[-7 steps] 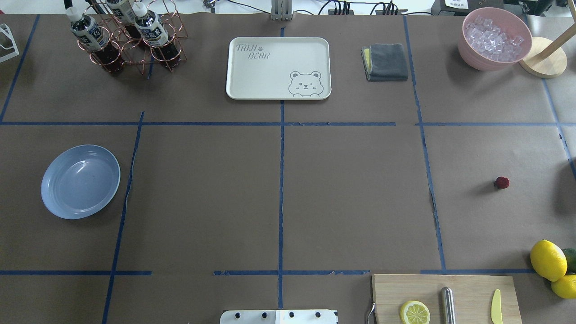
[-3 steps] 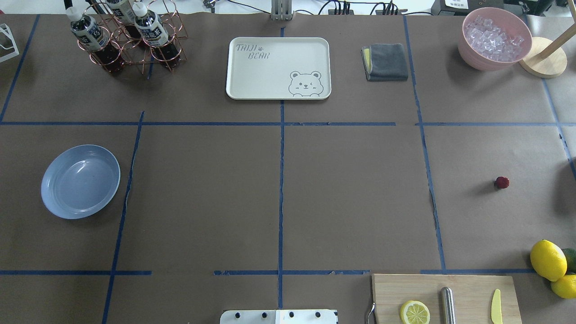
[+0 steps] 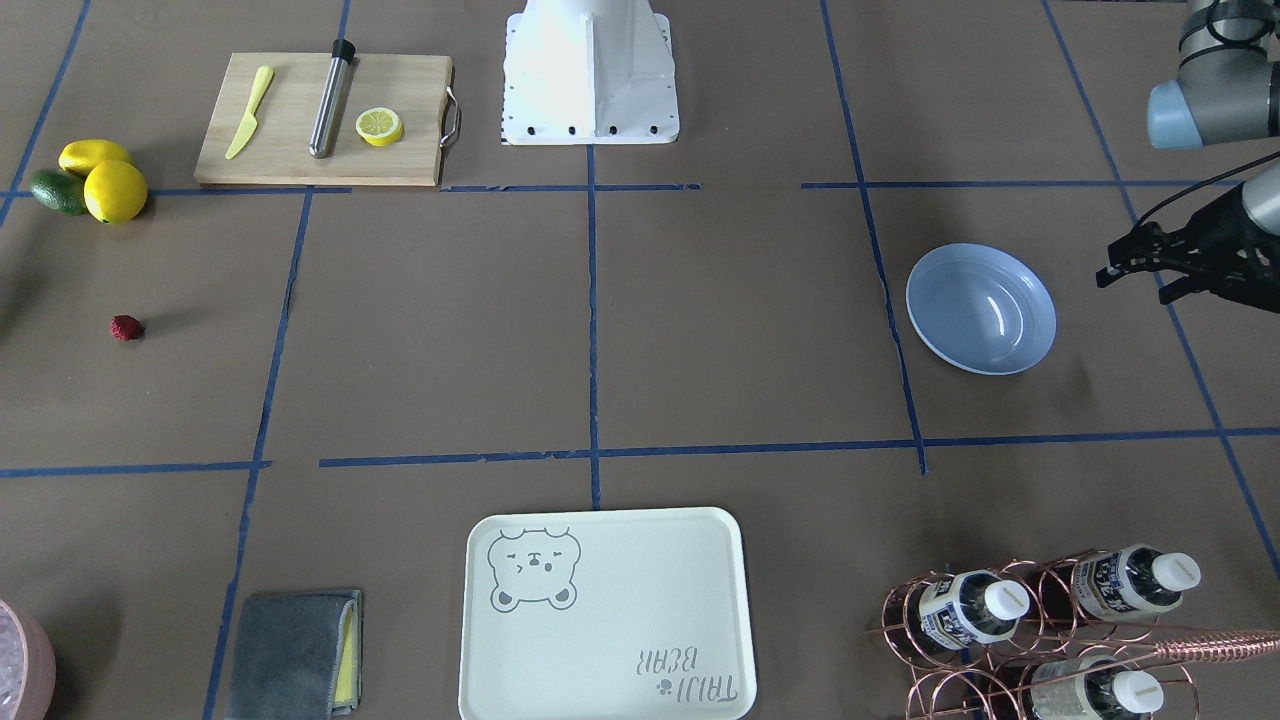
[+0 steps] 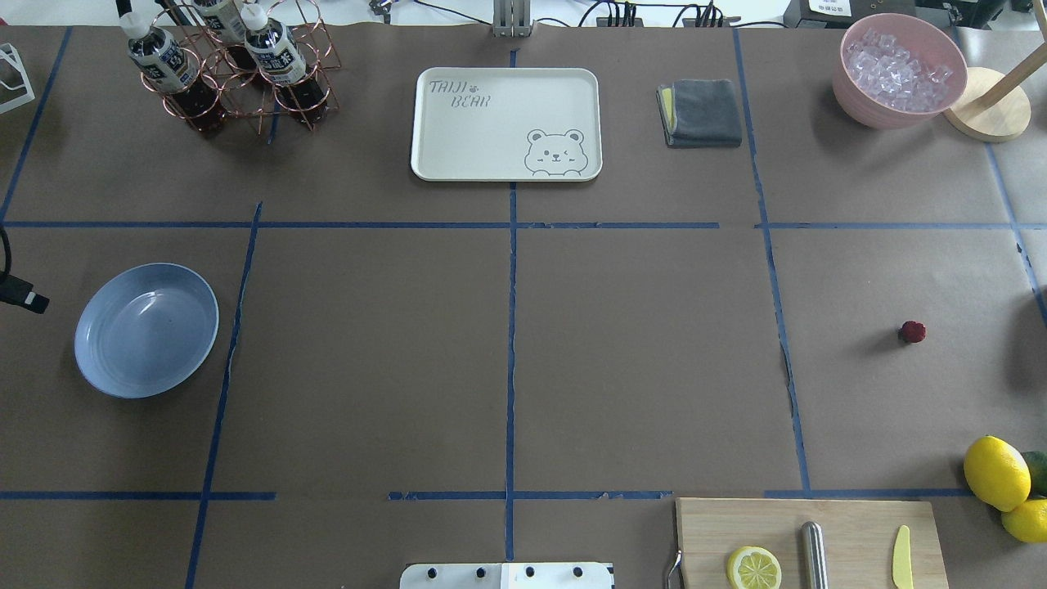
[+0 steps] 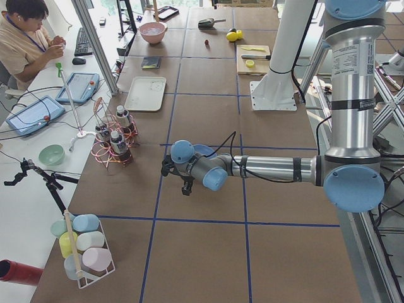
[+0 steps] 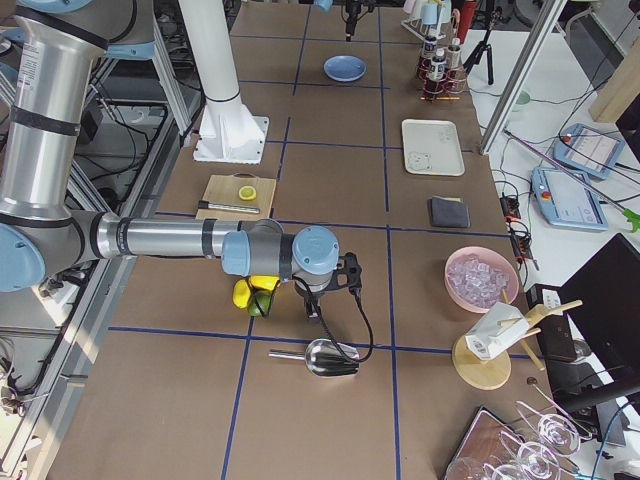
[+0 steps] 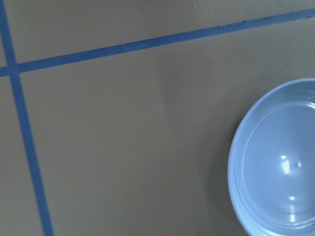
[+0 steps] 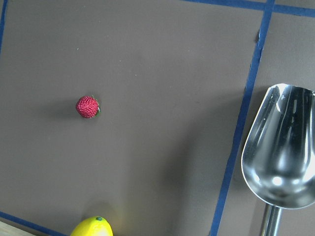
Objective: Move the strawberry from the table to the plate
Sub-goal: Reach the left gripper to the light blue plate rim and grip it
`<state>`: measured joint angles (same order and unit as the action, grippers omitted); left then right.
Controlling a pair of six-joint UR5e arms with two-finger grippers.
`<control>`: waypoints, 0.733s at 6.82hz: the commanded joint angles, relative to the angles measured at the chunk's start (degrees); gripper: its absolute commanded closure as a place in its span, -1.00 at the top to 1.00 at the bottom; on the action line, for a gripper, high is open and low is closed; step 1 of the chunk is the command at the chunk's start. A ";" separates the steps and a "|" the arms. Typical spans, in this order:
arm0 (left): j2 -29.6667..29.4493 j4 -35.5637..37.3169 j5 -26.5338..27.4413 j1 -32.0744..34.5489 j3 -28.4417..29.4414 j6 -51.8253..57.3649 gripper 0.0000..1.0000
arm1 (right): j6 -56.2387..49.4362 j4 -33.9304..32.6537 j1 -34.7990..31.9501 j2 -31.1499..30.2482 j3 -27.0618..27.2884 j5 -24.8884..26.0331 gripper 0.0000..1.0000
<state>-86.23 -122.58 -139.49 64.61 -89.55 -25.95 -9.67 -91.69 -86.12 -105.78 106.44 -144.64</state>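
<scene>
Left gripper [image 3: 1135, 280] has come in at the left edge of the overhead view; the two earlier overhead frames showed no arm there. Nothing else on the table [image 4: 638, 352] has shifted.

Left to right across the table, as seen from behind the robot:

- Left gripper hangs just beside the plate [image 4: 147, 343], off its outer edge, not touching it. Jaws look spread apart and hold nothing. Its wrist camera sees bare table and one side of the plate.
- Plate: light blue, glossy, nothing in it, in the left middle cell of the tape grid.
- Copper wire rack [image 4: 237, 90] with bottles, far left corner.
- Cream bear-printed tray [image 4: 491, 131], far centre, on the middle tape line.
- Folded grey cloth [image 4: 703, 113], right of the tray.
- Cutting board [image 4: 859, 523] at the near edge, with a lemon half [image 4: 754, 568] on it.
- Strawberry [image 4: 913, 331]: lies alone on the table in the right middle cell, well apart from the plate, touching nothing.
- Pink bowl [image 4: 842, 78] of ice, far right corner.
- Whole lemons [image 4: 996, 473], near right edge.
- Right gripper [image 6: 330, 290] shows only in the right-side view, hanging by the lemons; its jaws are open. Its wrist camera looks down on the strawberry, with a metal scoop [image 8: 280, 162] off to one side.
</scene>
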 commanded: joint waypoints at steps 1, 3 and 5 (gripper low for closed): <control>-2.17 -2.13 0.09 -3.60 2.53 -2.71 0.95 | 0.00 0.02 -0.01 0.05 0.00 -0.03 1.00; -3.24 -2.13 0.18 -6.24 3.86 -2.62 0.95 | 0.00 0.02 0.08 0.23 0.08 -0.03 1.00; -4.11 -2.48 0.18 -6.86 5.08 -2.71 0.50 | 0.00 0.02 0.08 0.32 0.08 -0.03 1.00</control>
<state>-89.70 -124.92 -139.31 58.12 -85.14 -28.59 -9.67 -91.67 -86.05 -105.55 106.51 -144.67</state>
